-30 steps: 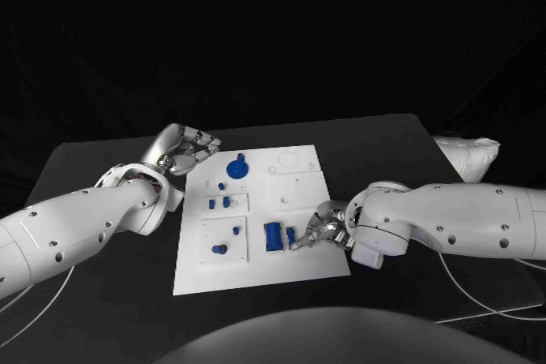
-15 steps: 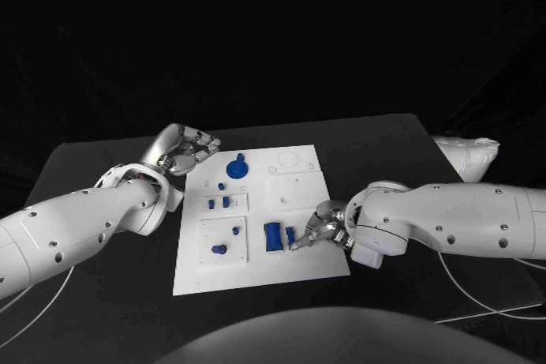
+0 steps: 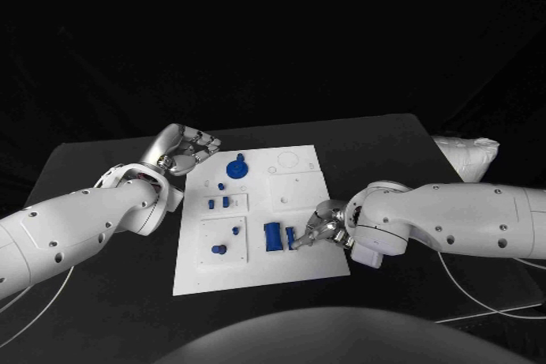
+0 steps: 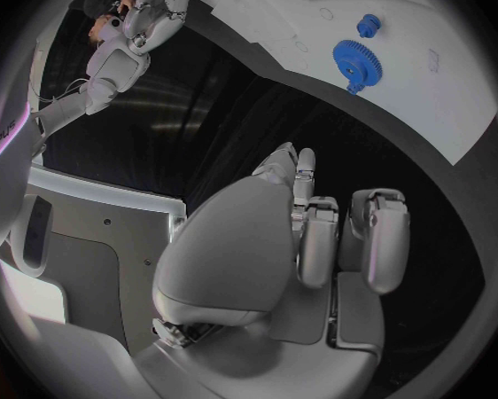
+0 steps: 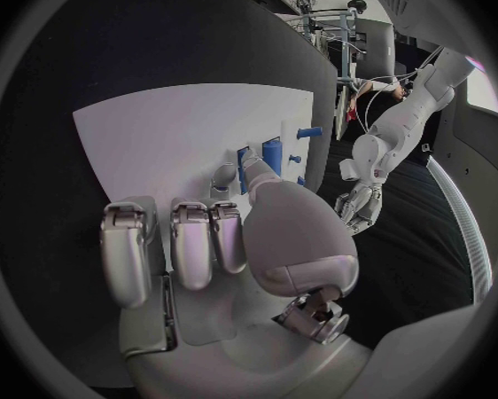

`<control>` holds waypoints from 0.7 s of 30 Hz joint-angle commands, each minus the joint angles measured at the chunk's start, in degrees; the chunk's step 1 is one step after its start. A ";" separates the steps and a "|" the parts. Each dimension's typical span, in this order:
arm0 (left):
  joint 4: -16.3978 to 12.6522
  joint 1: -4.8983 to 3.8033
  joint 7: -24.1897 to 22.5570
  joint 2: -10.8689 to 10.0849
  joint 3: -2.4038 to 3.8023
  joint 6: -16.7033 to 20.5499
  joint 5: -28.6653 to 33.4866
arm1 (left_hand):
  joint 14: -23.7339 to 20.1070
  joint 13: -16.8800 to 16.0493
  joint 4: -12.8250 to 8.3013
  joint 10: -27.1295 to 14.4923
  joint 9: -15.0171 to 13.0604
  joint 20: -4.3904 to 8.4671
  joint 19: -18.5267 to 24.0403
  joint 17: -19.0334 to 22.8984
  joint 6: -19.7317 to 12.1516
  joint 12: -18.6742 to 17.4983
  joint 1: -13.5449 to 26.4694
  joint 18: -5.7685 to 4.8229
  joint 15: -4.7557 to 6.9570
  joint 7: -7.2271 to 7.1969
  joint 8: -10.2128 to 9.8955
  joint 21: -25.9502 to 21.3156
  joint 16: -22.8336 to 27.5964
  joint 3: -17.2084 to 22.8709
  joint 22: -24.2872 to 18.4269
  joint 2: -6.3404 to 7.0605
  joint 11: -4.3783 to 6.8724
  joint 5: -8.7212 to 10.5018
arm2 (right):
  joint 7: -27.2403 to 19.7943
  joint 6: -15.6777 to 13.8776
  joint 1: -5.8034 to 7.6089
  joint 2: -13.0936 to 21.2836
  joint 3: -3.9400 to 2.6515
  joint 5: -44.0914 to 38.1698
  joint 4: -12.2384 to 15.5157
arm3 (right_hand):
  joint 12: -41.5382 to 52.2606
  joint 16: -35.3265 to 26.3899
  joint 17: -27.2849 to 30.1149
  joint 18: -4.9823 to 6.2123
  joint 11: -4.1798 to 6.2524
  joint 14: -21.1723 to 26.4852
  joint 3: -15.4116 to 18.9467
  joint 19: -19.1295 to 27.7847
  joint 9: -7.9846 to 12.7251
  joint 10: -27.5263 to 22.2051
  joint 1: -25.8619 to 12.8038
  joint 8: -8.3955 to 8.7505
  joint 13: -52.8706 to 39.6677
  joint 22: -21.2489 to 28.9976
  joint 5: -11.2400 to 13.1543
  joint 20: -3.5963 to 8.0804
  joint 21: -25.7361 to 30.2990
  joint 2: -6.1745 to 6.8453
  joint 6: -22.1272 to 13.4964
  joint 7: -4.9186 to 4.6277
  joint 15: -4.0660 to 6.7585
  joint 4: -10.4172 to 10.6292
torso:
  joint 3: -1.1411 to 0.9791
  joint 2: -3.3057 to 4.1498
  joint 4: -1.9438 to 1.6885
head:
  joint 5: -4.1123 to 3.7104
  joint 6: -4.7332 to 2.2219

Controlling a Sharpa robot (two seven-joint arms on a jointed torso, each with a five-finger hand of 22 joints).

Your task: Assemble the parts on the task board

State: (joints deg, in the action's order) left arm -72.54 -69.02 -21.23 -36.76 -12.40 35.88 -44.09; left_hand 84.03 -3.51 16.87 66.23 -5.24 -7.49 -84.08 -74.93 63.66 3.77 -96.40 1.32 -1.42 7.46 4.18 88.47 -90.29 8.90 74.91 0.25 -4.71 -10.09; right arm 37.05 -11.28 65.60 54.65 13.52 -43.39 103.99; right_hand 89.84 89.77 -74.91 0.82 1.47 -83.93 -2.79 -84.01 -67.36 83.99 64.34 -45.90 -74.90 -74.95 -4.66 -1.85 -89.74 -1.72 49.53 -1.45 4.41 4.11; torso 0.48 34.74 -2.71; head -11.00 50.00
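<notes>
The white task board (image 3: pixel 298 265) lies mid-table. On it are a blue gear (image 3: pixel 237 170), two small blue pieces (image 3: pixel 222 200), a blue peg (image 3: pixel 219 249) and a blue block (image 3: pixel 273 236). My right hand (image 3: pixel 323 227) hovers at the board's right edge. Its thumb and a fingertip are at a small blue part (image 3: pixel 291 238) standing beside the block. In the right wrist view the thumb lies on this part (image 5: pixel 245 163), next to the block (image 5: pixel 274 153). My left hand (image 3: pixel 188 149) hovers at the board's far left corner, fingers curled in with nothing in them; the gear (image 4: pixel 354 59) lies ahead of it.
A white bundle (image 3: pixel 469 157) lies at the table's right rim. Thin white cables (image 3: pixel 484 310) trail over the table under the right arm. Bare black table (image 3: pixel 114 301) surrounds the board.
</notes>
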 commanded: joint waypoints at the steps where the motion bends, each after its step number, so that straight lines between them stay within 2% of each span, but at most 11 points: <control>1: -0.08 -0.04 -0.43 0.16 0.05 -0.52 -0.28 | 5.97 0.03 -0.08 0.22 -0.09 0.27 -4.76 -15.07 0.35 -0.23 0.67 -0.91 0.27 -0.05 -0.21 0.01 0.29 0.29 14.56 0.07 -0.08 0.24 | 0.20 1.08 -0.06 -0.08 0.02 -0.85 -0.07 | 0.16 0.23 -15.09 -0.82 0.46 -6.07 -0.33 -5.99 -0.04 6.01 0.16 0.36 -15.10 -15.05 -0.01 0.36 -0.26 -0.48 -0.31 -0.10 0.47 0.11 | 0.01 0.01 -0.01 | -0.10 0.00; 6: -0.08 -0.04 -0.40 0.13 0.05 -0.53 -0.28 | 5.97 0.03 -0.08 0.22 -0.09 0.27 -4.76 -15.07 0.35 -0.23 0.67 -0.91 0.27 -0.05 -0.21 0.01 0.29 0.29 14.56 0.07 -0.08 0.24 | -0.26 0.87 -0.06 0.02 0.02 -0.66 0.06 | 0.16 0.23 -15.09 -0.82 0.46 -6.07 -0.33 -5.99 -0.05 6.01 0.12 0.45 -15.10 -15.05 0.09 0.37 -0.26 -0.56 -0.38 -0.10 0.47 0.17 | 0.01 0.05 0.01 | -0.01 0.00; 9: -0.11 -0.04 -0.41 0.09 0.05 -0.50 -0.28 | 5.97 0.03 -0.08 0.22 -0.09 0.27 -4.76 -15.07 0.35 -0.23 0.67 -0.91 0.27 -0.05 -0.21 0.01 0.29 0.29 14.56 0.07 -0.08 0.24 | -2.08 0.15 -0.06 0.26 0.02 0.17 0.24 | 0.16 0.23 -15.09 -0.82 0.45 -6.07 -0.16 -5.99 -0.16 6.01 -0.06 0.49 -15.10 -15.05 0.19 0.38 -0.26 -0.43 -0.40 -0.13 0.48 0.28 | 0.00 0.04 0.02 | 0.08 0.00; 13: -0.19 -0.04 -0.48 0.00 0.05 -0.39 -0.28 | 5.97 0.03 -0.08 0.22 -0.09 0.27 -4.76 -15.07 0.35 -0.23 0.67 -0.91 0.27 -0.05 -0.21 0.01 0.29 0.29 14.56 0.07 -0.08 0.24 | -9.16 -2.43 -0.04 0.97 0.01 3.10 0.70 | 0.16 0.23 -15.09 -0.82 0.43 -6.07 0.38 -5.99 -0.64 6.01 -0.56 0.14 -15.10 -15.05 0.05 0.40 -0.26 0.00 0.03 -0.14 0.48 0.61 | -0.02 0.06 0.04 | 0.34 0.00; 15: -0.21 -0.04 -0.60 -0.03 0.05 -0.25 -0.28 | 5.97 0.04 -0.06 0.15 -0.09 0.27 -4.70 -15.07 0.28 -0.25 0.81 -0.89 0.26 -0.02 -0.25 -0.07 0.29 0.36 14.54 0.15 -0.12 0.26 | -15.71 -5.20 0.10 1.56 0.01 5.38 1.11 | 0.16 0.23 -15.09 -0.82 0.43 -6.07 0.66 -5.99 -0.70 6.01 -0.76 0.34 -15.10 -15.05 -0.16 0.40 -0.26 0.20 -0.11 -0.15 0.47 0.79 | -0.03 0.02 0.06 | 0.59 0.00; 17: -0.23 -0.04 -0.82 -0.04 0.04 -0.12 -0.08 | 5.97 0.04 -0.04 0.14 -0.09 0.26 -4.70 -15.07 0.27 -0.25 0.87 -0.89 0.25 -0.01 -0.25 -0.07 0.29 0.34 14.53 0.17 -0.13 0.27 | -21.24 -7.86 0.44 1.97 0.00 7.65 1.35 | 0.16 0.23 -15.09 -0.82 0.38 -6.07 1.07 -5.99 0.21 6.01 -1.08 2.60 -15.10 -15.05 -0.65 0.38 -0.26 0.36 -2.01 -0.25 0.44 1.20 | -0.04 -0.01 0.02 | 0.59 0.00; 19: -0.27 -0.04 -1.23 -0.05 0.04 0.03 0.08 | 5.97 0.04 0.02 0.06 -0.06 0.24 -4.66 -15.07 0.15 -0.25 1.38 -0.88 0.20 0.05 -0.31 -0.12 0.29 0.25 14.52 0.25 -0.20 0.31 | -28.42 -11.40 1.09 2.37 0.00 11.50 1.48 | 0.16 0.23 -15.09 -0.82 0.01 -6.07 1.75 -5.99 1.58 6.01 -1.41 5.25 -15.10 -15.05 -1.99 0.21 -0.26 0.43 -3.42 -0.73 0.17 2.03 | -0.03 -0.02 -0.09 | 0.77 0.00; 20: -0.29 -0.04 -1.44 -0.05 0.04 0.15 0.21 | 5.97 0.04 0.02 0.00 -0.02 0.22 -4.63 -15.07 -0.03 -0.26 1.85 -0.87 0.16 0.09 -0.38 -0.16 0.29 0.17 14.50 0.28 -0.23 0.31 | -31.25 -12.84 1.39 2.47 -0.01 13.34 1.46 | 0.16 0.23 -15.09 -0.82 -0.45 -6.07 2.08 -5.99 2.93 6.01 -1.32 7.29 -15.10 -15.05 -2.69 -0.01 -0.26 0.43 -4.31 -1.26 -0.21 2.40 | -0.03 -0.02 -0.11 | 0.80 0.00; 21: -0.33 -0.04 -1.90 -0.07 0.04 0.38 0.59 | 5.97 0.03 0.03 -0.10 0.07 0.18 -4.49 -15.07 -0.37 -0.26 2.67 -0.82 0.10 0.14 -0.48 -0.33 0.29 0.02 14.44 0.29 -0.28 0.31 | -36.60 -15.42 1.95 2.58 -0.01 17.18 1.35 | 0.16 0.23 -15.09 -0.82 -1.68 -6.07 2.63 -5.99 6.06 6.01 -0.73 11.34 -15.10 -15.05 -3.96 -0.77 -0.26 0.43 -5.84 -2.55 -1.25 2.91 | -0.05 -0.02 -0.13 | 1.01 0.00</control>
State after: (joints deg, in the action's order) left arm -72.68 -69.02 -21.50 -36.88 -12.40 35.96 -44.11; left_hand 84.03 -3.50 16.87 66.23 -5.23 -7.49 -84.08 -74.93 63.65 3.77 -94.12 1.32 -1.42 7.48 3.88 88.42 -90.29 8.90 74.91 0.61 -4.71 -10.09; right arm 17.43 -18.75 67.20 57.16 13.58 -35.48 105.34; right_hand 89.84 89.77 -74.93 0.81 0.38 -83.97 -0.29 -84.00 -62.58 83.98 63.34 -36.23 -74.90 -74.94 -8.08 -2.06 -89.74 -1.19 44.39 -3.51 3.70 6.61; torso 0.44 34.77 -2.72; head -10.21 50.00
